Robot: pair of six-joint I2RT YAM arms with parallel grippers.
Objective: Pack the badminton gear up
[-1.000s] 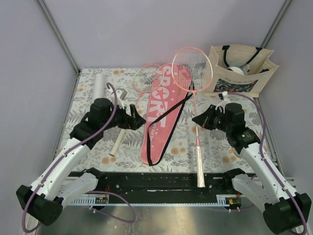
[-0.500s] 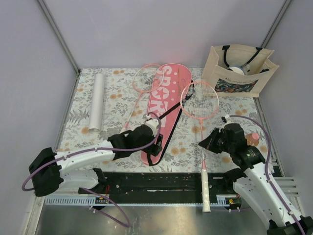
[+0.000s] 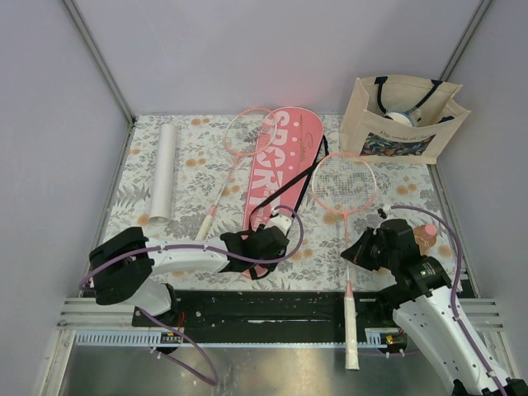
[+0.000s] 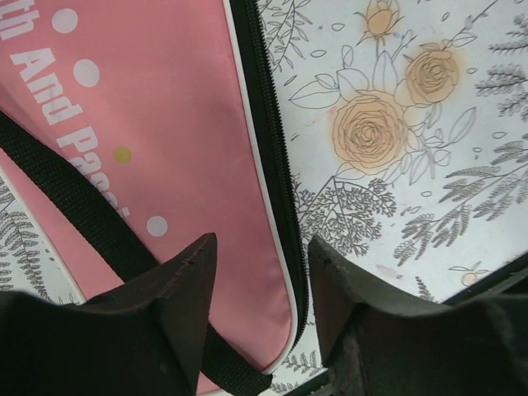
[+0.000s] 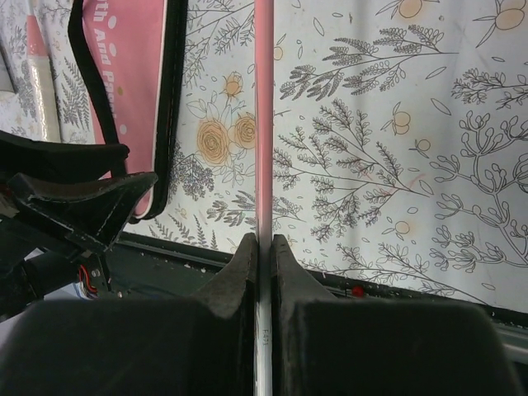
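The pink "SPORT" cover lies mid-table with its black strap across it. My left gripper is open, its jaws either side of the zipped right edge near the cover's near end. My right gripper is shut on the pink shaft of one racket. That racket's head lies right of the cover and its white handle hangs over the near edge. The second racket lies left of the cover. The white tube lies at the far left.
A beige tote bag stands at the back right. A small peach bottle stands close beside my right arm. The black rail runs along the near edge. The left gripper's fingers show in the right wrist view.
The right gripper has drawn the held racket toward the near edge. The left arm has swung from the second racket's handle to the cover's near end.
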